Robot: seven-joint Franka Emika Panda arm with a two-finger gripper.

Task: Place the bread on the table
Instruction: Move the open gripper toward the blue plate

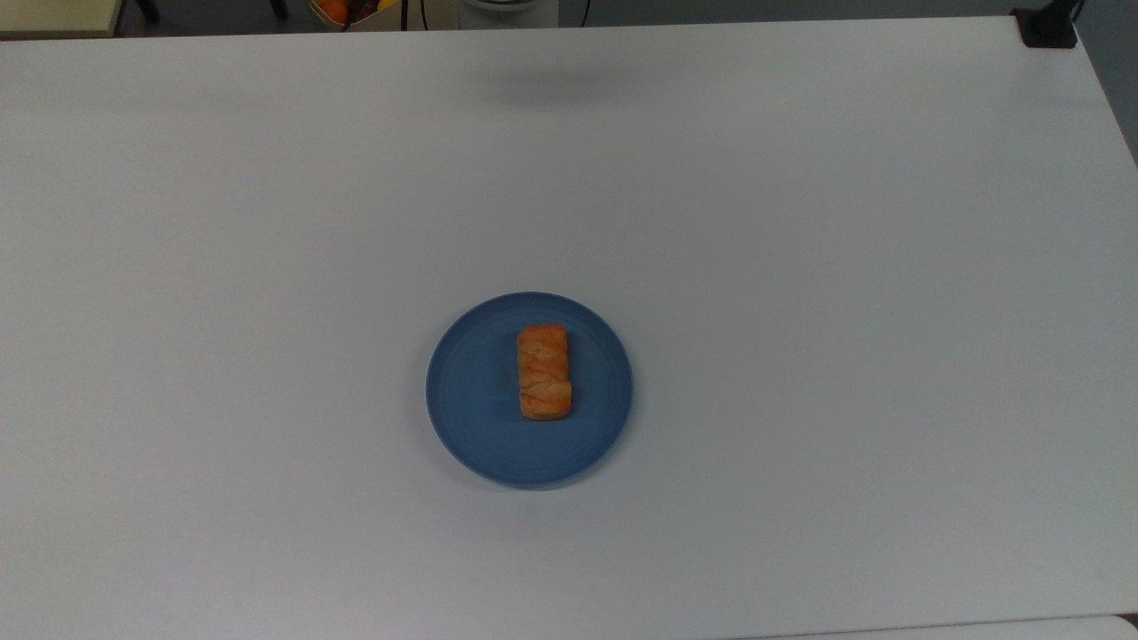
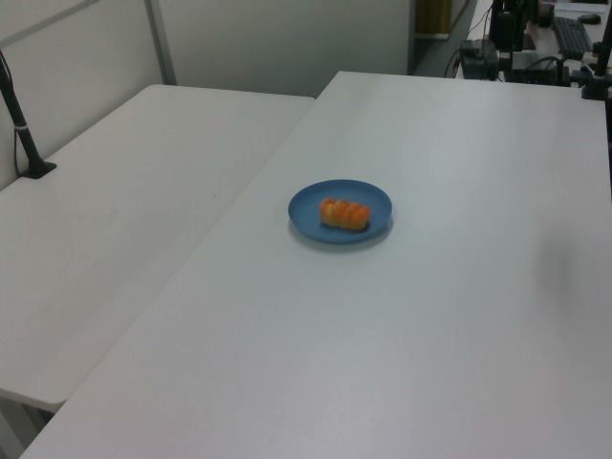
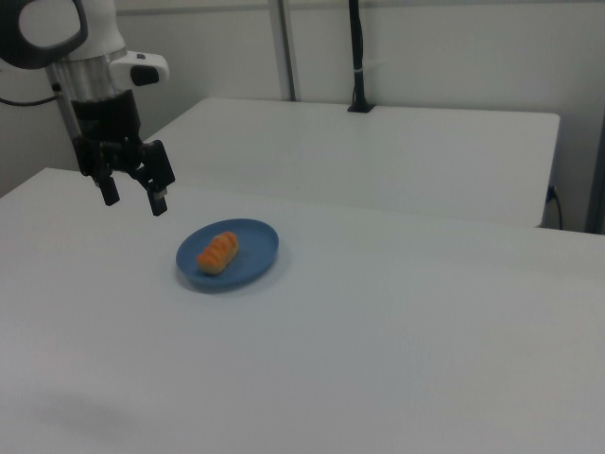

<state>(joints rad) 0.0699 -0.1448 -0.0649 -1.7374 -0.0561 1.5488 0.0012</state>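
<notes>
The bread [image 1: 544,372] [image 2: 344,214] [image 3: 218,252], a small golden-orange roll with paler slashes, lies on a round blue plate [image 1: 471,391] [image 2: 308,206] [image 3: 255,255] in the middle of the white table [image 1: 800,311] [image 2: 430,325] [image 3: 397,331]. In the right view my gripper [image 3: 134,200] hangs open in the air, up and to the right view's left of the plate, with nothing between its fingers and well apart from the bread.
A second white table [image 2: 124,220] [image 3: 378,151] adjoins this one. A black pole on a clamp base [image 2: 24,134] [image 3: 357,57] stands on it. A dark clamp [image 1: 1047,31] sits at the top view's upper right corner. Equipment [image 2: 516,48] crowds the left view's far end.
</notes>
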